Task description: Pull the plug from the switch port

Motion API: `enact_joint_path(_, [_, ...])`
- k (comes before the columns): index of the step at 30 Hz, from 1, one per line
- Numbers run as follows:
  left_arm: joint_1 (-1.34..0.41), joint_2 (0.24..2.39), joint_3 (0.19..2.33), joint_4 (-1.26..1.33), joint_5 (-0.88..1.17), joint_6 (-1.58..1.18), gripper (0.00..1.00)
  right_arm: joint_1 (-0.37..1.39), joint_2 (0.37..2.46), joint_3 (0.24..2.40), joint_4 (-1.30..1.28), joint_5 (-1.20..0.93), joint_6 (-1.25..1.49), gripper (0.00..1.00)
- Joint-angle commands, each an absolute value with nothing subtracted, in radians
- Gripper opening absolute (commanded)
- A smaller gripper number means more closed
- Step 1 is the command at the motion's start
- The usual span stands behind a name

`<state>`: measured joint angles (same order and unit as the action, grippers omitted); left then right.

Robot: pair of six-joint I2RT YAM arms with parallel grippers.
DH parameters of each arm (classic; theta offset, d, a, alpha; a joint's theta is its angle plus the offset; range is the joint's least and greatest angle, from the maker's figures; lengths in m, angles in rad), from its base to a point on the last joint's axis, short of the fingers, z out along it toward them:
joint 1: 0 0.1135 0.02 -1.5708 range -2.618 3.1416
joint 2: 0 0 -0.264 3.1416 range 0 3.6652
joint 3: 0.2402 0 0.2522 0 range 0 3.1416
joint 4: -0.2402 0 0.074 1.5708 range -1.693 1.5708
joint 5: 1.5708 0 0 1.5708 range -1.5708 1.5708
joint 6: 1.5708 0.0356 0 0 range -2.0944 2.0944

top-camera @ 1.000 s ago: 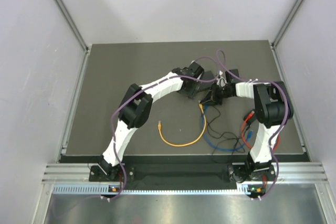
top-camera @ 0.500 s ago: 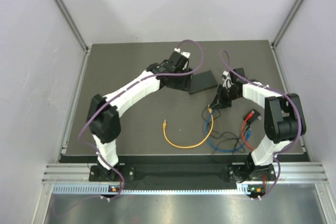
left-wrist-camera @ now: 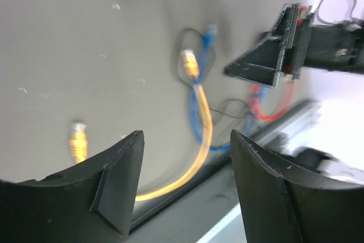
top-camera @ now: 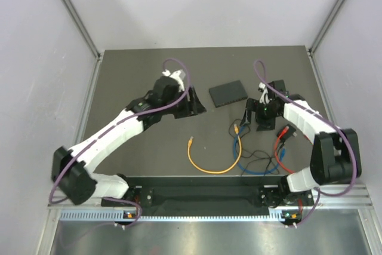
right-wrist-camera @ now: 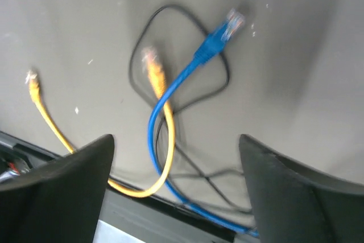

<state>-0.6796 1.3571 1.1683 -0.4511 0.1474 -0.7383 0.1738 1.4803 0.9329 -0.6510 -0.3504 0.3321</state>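
- The switch [top-camera: 228,94], a flat matte-black box, lies on the dark mat [top-camera: 137,141] towards the far side, between the two arms and apart from both
- Its top face looks plain from above; any lettering on it is too small to read
- The left gripper [top-camera: 192,104] sits just left of the switch, not touching it
- In the left wrist view its fingers [left-wrist-camera: 116,183] are spread wide with only mat and cable showing between them
- A corner of the switch appears at the top edge of that view
- The right gripper [top-camera: 262,120] hangs to the right of and nearer than the switch
- In the right wrist view its fingers [right-wrist-camera: 62,192] stand well apart and pinch nothing
- A yellow plug [right-wrist-camera: 152,64] and a blue plug [right-wrist-camera: 227,27] lie loose on the mat beneath the right gripper, near each other and clear of the switch
- The yellow cable [top-camera: 212,168] curves in an arc towards the near edge; its other end [top-camera: 190,142] rests on open mat below the left gripper
- The blue cable [top-camera: 239,153] runs beside the yellow one towards the near edge
- A thin black wire [right-wrist-camera: 170,12] loops around the two plugs
- A red cable [top-camera: 279,141] lies by the right arm
- Both wrist views are blurred, and no print on the plugs or cables can be read
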Motion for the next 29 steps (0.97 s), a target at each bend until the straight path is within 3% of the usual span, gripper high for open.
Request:
enact_joint_path(1, [-0.647, 1.163, 1.018, -0.159, 0.265, -0.926, 0.68, 0.196, 1.292, 0.911, -0.707, -0.296, 0.29, 0.93])
enact_joint_path(2, [-0.622, 1.123, 0.914, -0.119, 0.284, -0.961, 0.68, 0.199, 1.258, 0.885, -0.718, -0.295, 0.29, 0.99])
enact_joint_path(6, [-0.562, 0.906, 0.697, -0.008, 0.348, -1.094, 0.69, 0.212, 1.093, 0.812, -0.742, -0.264, 0.327, 1.0])
enact_joint_path(13, [-0.552, 0.683, 0.54, -0.008, 0.385, -1.222, 0.69, 0.261, 0.869, 0.832, -0.808, -0.183, 0.478, 1.0])
enact_joint_path(25, [-0.552, 0.194, 0.243, 0.041, 0.388, -1.499, 0.72, 0.261, 0.583, 0.548, -0.696, -0.364, 0.71, 1.0])
enact_joint_path(29, [-0.552, 0.04, 0.082, 0.206, 0.405, -1.653, 0.75, 0.261, 0.494, 0.499, -0.616, -0.422, 0.752, 1.0])
